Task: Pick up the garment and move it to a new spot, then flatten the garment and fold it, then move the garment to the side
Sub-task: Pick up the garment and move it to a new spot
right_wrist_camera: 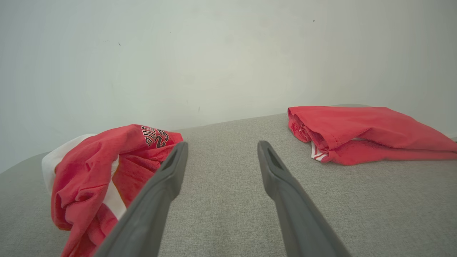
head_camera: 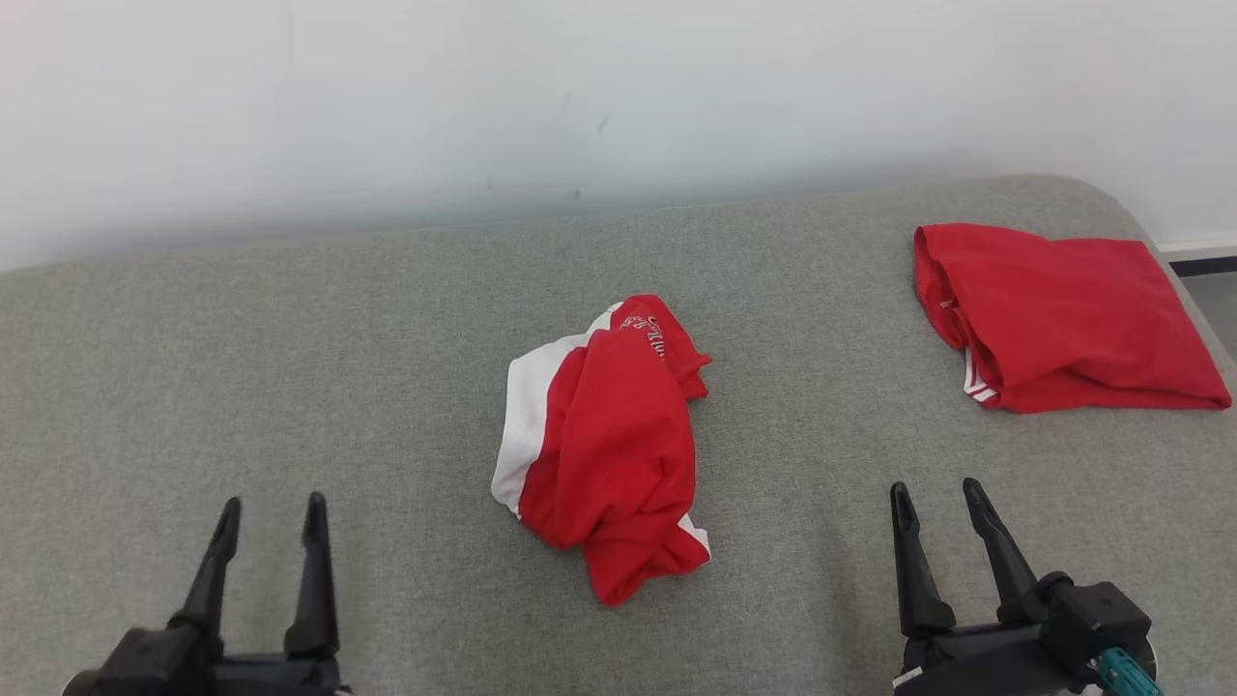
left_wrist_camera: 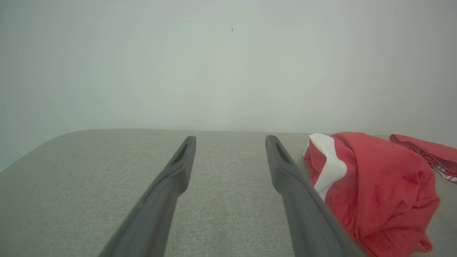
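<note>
Dark and slim, the left jaws stand spread wide over the near left edge of the grey upholstered surface [head_camera: 290,338], with bare grey cloth showing between their two fingers [head_camera: 311,570]. The right jaws are just as widely spread over the near right edge, gripping nothing, and point toward the back. Between the two pairs, clear of both, the crumpled garment [head_camera: 609,454] lies in a heap at the middle of the surface. It is red with a broad white band down its left side, and some dark lettering sits half tucked into a fold at its far end. Its near end comes level with the fingers. Beyond the right jaws, at the far right corner, lies a folded red garment [head_camera: 1063,324], fairly flat, with thin white stripes at one hem, well apart from the heap. A pale wall [head_camera: 483,97] rises behind the far edge.
</note>
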Available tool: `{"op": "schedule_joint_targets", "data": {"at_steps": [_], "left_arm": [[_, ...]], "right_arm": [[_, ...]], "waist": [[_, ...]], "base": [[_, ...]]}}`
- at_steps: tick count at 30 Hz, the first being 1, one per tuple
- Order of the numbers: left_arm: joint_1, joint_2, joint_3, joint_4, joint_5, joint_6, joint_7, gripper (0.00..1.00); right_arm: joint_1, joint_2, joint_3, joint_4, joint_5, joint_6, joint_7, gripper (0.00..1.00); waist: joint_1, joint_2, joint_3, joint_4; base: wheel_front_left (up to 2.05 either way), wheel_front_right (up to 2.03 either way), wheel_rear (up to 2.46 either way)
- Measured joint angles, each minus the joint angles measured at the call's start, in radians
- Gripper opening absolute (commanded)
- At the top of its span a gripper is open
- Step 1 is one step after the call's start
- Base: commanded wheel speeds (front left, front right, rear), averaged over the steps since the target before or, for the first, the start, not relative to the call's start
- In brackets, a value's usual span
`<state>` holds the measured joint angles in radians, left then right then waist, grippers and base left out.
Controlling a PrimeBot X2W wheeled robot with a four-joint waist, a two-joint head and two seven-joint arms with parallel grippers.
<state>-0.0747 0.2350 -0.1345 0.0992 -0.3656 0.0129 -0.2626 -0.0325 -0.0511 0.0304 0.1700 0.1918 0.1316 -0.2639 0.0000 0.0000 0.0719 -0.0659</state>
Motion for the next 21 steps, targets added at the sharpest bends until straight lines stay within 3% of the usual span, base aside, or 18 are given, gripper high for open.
{"op": "schedule_joint_targets", "data": {"at_steps": [14,21], "left_arm": [[0.114,-0.142,0.237,-0.007,0.136,-0.103,0.000,1.00],[0.133,-0.176,0.263,-0.004,0.173,-0.127,0.000,1.00]], "right_arm": [[0.012,0.000,-0.006,-0.002,0.000,0.000,0.000,1.00],[0.020,0.000,-0.004,-0.001,0.001,0.000,0.000,1.00]], "waist": [[0.0001,0.0000,-0.001,0.009],[0.0001,0.0000,-0.007,0.016]], "base": [[0.00,0.00,0.00],[0.00,0.00,0.00]]}}
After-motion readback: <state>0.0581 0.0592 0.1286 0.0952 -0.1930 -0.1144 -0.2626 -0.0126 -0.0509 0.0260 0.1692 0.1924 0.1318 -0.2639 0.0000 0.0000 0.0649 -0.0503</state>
